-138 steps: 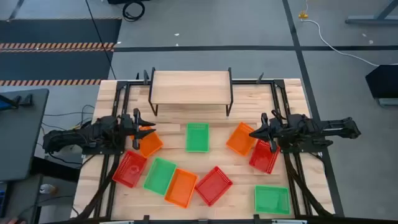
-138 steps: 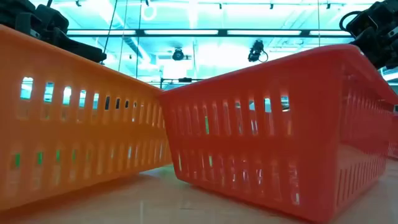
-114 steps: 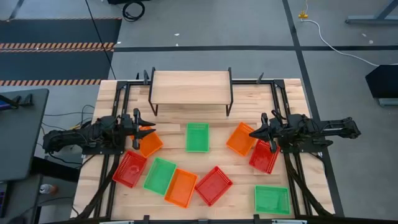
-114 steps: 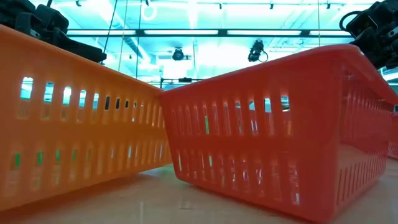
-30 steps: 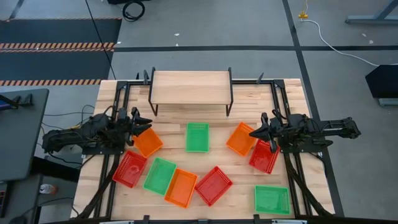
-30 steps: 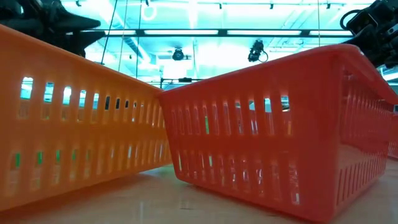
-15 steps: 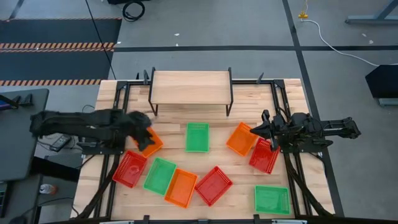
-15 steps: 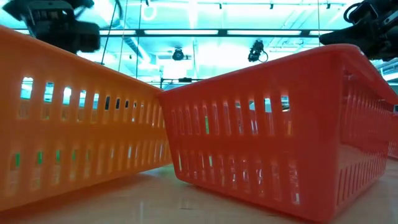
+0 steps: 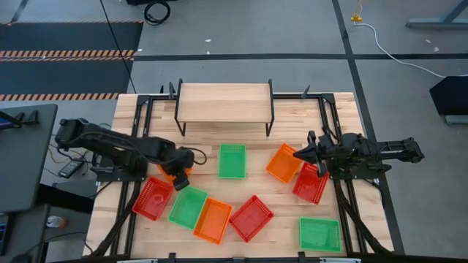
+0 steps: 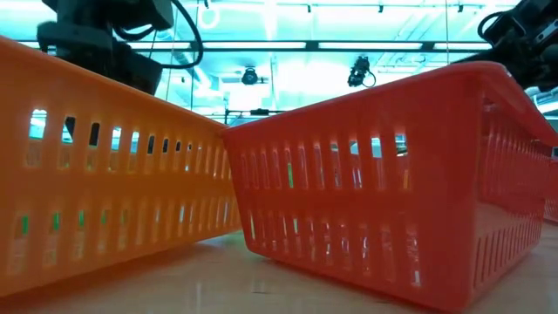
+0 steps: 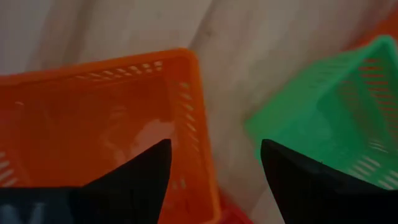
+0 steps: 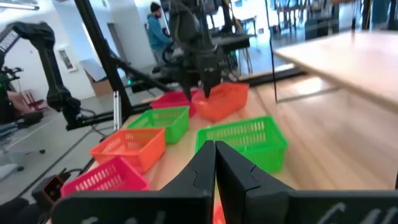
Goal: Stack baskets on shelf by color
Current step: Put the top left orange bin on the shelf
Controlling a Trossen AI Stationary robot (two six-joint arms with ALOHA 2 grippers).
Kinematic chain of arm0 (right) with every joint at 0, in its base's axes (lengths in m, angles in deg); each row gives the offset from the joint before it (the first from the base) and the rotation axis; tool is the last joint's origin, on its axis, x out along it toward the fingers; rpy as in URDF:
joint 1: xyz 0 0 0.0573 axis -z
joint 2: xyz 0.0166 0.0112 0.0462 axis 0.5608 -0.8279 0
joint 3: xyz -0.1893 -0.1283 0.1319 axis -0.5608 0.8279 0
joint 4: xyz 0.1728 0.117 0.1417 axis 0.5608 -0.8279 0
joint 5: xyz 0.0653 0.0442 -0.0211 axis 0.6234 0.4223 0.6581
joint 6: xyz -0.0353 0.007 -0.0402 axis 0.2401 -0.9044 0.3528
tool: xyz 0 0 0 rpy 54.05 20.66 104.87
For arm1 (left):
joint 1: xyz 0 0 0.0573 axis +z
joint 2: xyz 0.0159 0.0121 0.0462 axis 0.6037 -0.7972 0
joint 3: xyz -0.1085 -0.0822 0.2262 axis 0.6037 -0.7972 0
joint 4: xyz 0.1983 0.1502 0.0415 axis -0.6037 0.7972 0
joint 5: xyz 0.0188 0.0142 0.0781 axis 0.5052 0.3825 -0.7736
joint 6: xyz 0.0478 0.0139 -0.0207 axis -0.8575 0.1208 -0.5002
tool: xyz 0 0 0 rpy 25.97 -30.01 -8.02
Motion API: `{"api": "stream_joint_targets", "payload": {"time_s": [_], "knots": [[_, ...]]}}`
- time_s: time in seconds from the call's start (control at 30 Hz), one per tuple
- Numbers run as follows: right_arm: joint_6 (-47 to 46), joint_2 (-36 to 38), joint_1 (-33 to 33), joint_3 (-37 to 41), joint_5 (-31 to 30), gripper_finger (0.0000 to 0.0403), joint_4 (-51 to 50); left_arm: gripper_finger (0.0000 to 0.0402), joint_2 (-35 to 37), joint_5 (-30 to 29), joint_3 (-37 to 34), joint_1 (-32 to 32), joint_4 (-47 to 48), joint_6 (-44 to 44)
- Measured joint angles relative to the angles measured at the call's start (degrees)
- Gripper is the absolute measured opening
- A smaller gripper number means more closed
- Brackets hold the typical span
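My left gripper (image 9: 180, 166) points down, open, over the orange basket (image 9: 174, 175) at the table's left. In the left wrist view (image 11: 214, 168) one finger stands inside the basket's wall (image 11: 194, 118) and one outside, next to a green basket (image 11: 329, 118); I see no touch. My right gripper (image 9: 296, 153) is shut and empty above the orange basket (image 9: 283, 162) at the right. The light-wood shelf (image 9: 224, 102) stands bare at the far side. A green basket (image 9: 232, 161) lies at the centre.
Other baskets lie flat on the tabletop: red (image 9: 152, 197), green (image 9: 189, 206), orange (image 9: 213, 220), red (image 9: 251, 217), green (image 9: 319, 234), red (image 9: 311, 183). The low view is filled by an orange basket (image 10: 105, 174) and a red one (image 10: 392, 192). A person (image 12: 155, 28) stands beyond the table.
My left arm has reached out toward the table's centre and near edge and tipped down, so its gripper now points down over the left orange basket. My right arm has kept still.
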Motion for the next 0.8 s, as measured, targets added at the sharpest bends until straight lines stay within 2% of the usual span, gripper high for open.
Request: {"api": "stream_joint_targets", "payload": {"time_s": [0.2, 0.33, 0.47, 0.67, 0.8], "knots": [[-3.75, 0.0, 0.0, 0.0, 1.01, 0.0018, -3.31, 0.0249, -4.84, -1.76, -0.05, 0.01, -1.18, 0.32], [-3.28, -0.01, 0.0, 0.0, 0.98, 0.0018, -3.25, 0.0226, -8.66, -3.33, -0.08, 0.02, -0.99, 0.03], [-3.32, 0.0, 0.0, 0.0, 0.92, 0.0018, -3.26, 0.0165, -9.66, -3.61, -0.08, 0.1, -1.07, -0.54], [-3.3, -0.02, 0.0, 0.0, 0.94, 0.0018, -3.28, 0.002, -9.58, -4.31, 3.23, 0.39, 1.63, -2.71], [-3.31, -0.01, 0.0, 0.0, 0.94, 0.0018, -3.3, 0.0014, -9.58, -4.89, 10.02, 0.37, 5.72, -5.53]]}}
